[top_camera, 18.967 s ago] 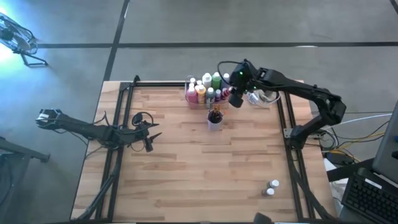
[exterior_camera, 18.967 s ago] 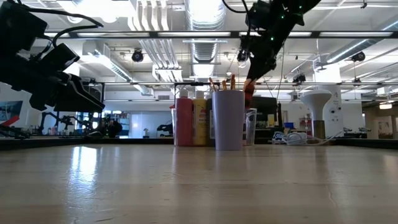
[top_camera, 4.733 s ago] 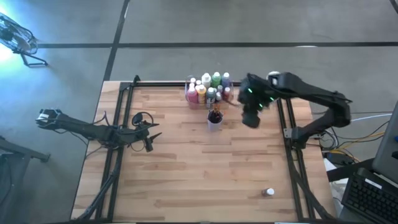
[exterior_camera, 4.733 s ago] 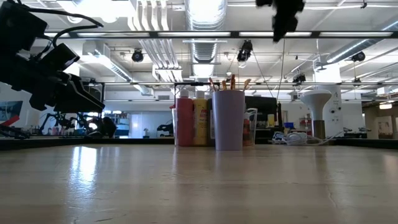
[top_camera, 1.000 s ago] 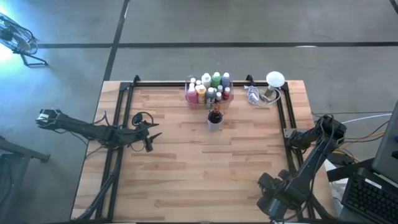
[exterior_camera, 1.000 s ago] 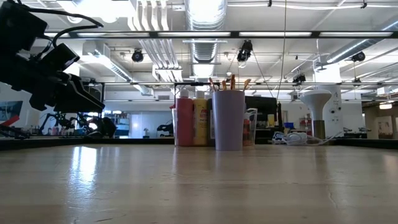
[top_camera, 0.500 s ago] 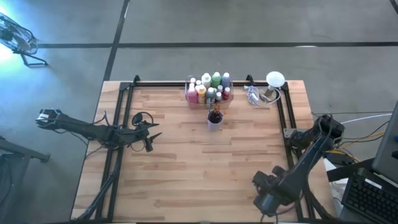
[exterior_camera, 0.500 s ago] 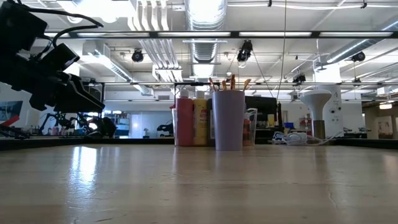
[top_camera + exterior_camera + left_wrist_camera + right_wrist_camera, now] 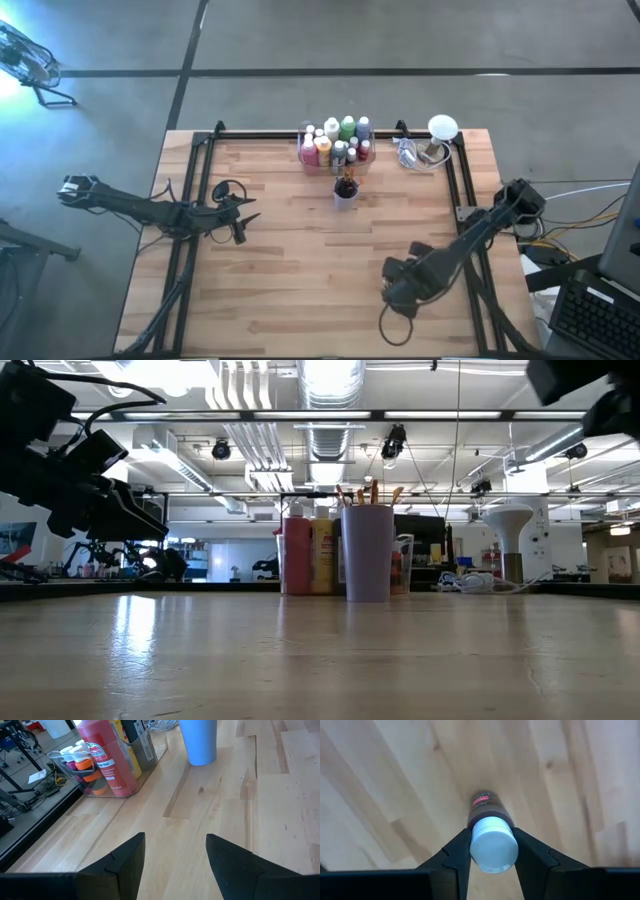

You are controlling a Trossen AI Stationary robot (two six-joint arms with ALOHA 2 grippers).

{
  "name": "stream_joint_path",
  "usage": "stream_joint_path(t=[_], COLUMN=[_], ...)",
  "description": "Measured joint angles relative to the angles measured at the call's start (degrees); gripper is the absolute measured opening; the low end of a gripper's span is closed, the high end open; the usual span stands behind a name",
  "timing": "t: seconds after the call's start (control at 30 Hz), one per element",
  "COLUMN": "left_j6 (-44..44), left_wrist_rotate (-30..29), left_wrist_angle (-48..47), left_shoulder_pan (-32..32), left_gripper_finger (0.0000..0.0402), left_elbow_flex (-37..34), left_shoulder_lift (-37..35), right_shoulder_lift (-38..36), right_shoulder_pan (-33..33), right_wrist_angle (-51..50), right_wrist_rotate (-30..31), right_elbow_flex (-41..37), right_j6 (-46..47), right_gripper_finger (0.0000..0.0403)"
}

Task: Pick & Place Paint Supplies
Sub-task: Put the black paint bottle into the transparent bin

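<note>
My right gripper [image 9: 398, 292] hangs over the table's near right part, shut on a small brown paint bottle [image 9: 487, 812] with a white cap. Several other paint bottles stand in a clear tray [image 9: 335, 150] at the far middle. Just in front of the tray, a pale cup [image 9: 345, 192] holds dark-handled brushes upright. My left gripper [image 9: 243, 222] waits open at the table's left, its fingers [image 9: 127, 857] aimed at the tray and cup and touching nothing. My right gripper pinches the bottle's white cap [image 9: 492, 845] between its two fingers, one on each side. The fingers come from above and point down. The bottle hangs upright below them, its brown body toward the wood and clear of the table.
A white round-headed object with a coil of cable [image 9: 430, 145] sits at the far right corner. Black frame rails [image 9: 465, 230] run along the table's left, right and far sides. Bare wood [image 9: 300, 270] lies between the two arms.
My right gripper has carried the bottle from the near right corner toward the table's left and slightly toward the far edge, rolling about its downward axis on the way. It stays shut on the cap. My left arm has kept still.
</note>
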Motion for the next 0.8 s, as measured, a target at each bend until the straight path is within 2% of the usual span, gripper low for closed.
stream_joint_path(t=[0.27,0.47,0.6,0.8], left_j6=[0.0,0.0,0.0,0.0], left_wrist_rotate=[0.0,0.0,0.0,0.0], left_wrist_angle=[0.0,0.0,0.0,0.0], left_shoulder_pan=[0.0,0.0,0.0,0.0], left_gripper_finger=[0.0216,0.0216,0.0216,0.0216], left_elbow_flex=[0.0,0.0,0.0,0.0], left_shoulder_lift=[0.0,0.0,0.0,0.0], right_shoulder_lift=[-2.0,-7.5,-11.8,-17.2], right_shoulder_pan=[-4.5,-8.5,-13.8,-24.6], right_wrist_angle=[-1.7,-5.6,-5.5,-4.9], right_wrist_rotate=[2.6,5.6,7.1,9.6], right_elbow_flex=[0.5,1.3,1.3,1.9], right_j6=[-9.1,-13.4,-18.3,-31.0], right_gripper_finger=[0.0117,0.0113,0.0116,0.0114])
